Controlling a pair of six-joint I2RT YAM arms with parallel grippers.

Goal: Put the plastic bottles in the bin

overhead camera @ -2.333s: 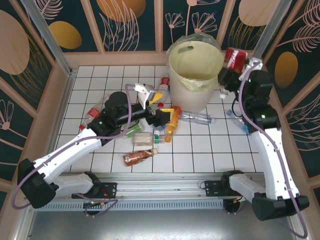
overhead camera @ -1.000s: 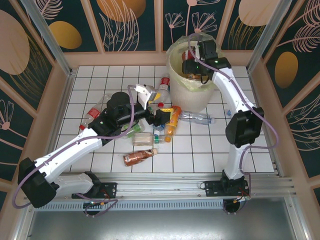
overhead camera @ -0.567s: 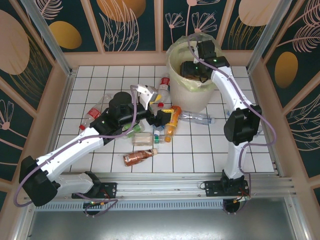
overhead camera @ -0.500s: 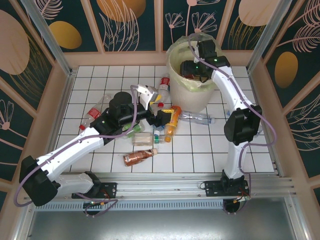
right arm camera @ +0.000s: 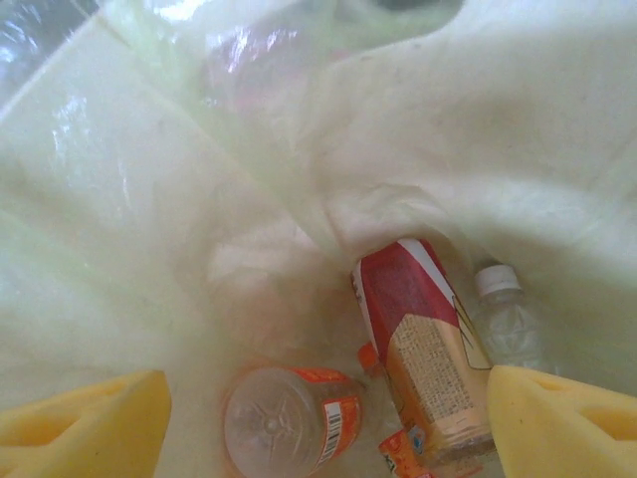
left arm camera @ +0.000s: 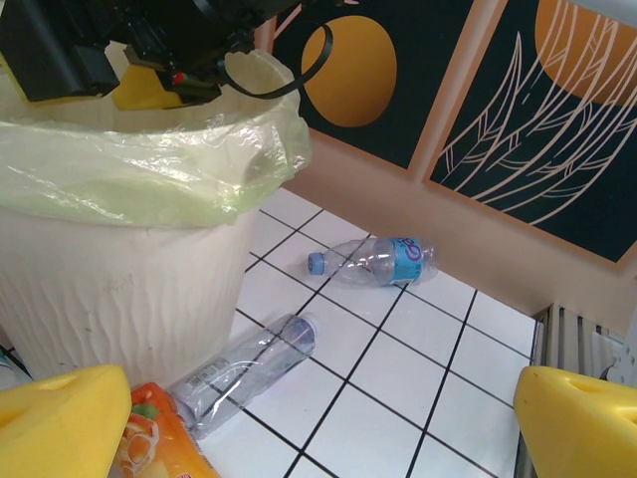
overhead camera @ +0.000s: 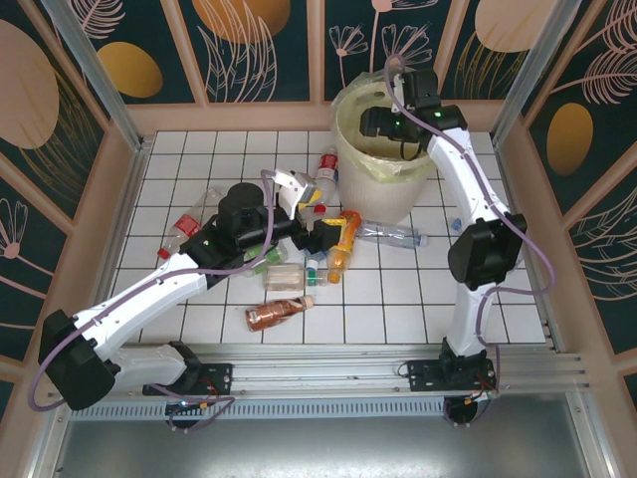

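White tiled table [overhead camera: 398, 309] carries scattered plastic bottles [overhead camera: 281, 313] and the bin [overhead camera: 383, 199].

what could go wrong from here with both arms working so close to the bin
1. The right gripper hangs open over the mouth of the bin, close to the loose bag liner. On the way out, a finger might snag it.
2. The left gripper is open over the orange bottle beside the bin wall. Reaching down there could nudge the bin or roll the clear bottle away.
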